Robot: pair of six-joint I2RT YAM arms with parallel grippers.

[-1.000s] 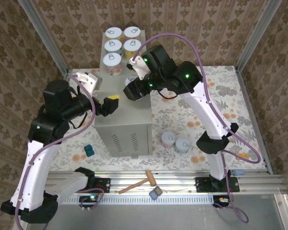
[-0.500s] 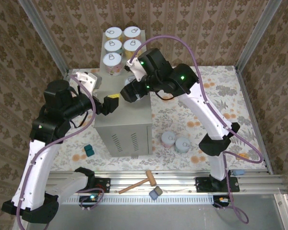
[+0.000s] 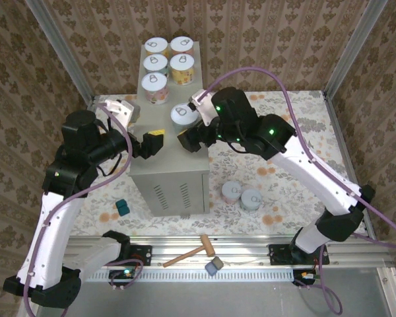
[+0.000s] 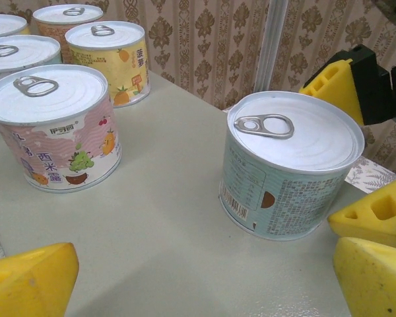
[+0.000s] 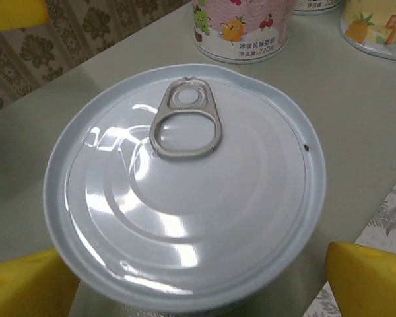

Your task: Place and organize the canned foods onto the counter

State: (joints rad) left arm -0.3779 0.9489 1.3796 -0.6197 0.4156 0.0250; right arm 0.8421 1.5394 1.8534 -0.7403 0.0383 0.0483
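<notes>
Six cans (image 3: 156,63) on the counter (image 3: 171,165), two floor cans (image 3: 231,192) left. Left gripper (image 3: 152,143) gaping, empty; right gripper (image 5: 197,282) open at the teal can (image 3: 183,115), not squeezing.

Pale teal can (image 4: 284,185) with silver-white lid (image 4: 297,139), pink fruit-print can (image 4: 56,142) at its half past ten, yellow pineapple-print can (image 4: 112,66) at twelve o'clock, plain beige-grey surface (image 4: 165,224), yellow pads (image 4: 28,281) on black left tool (image 3: 153,144), brown damask wallpaper (image 3: 270,39), pale floral floor (image 3: 99,212) with orange blooms
</notes>
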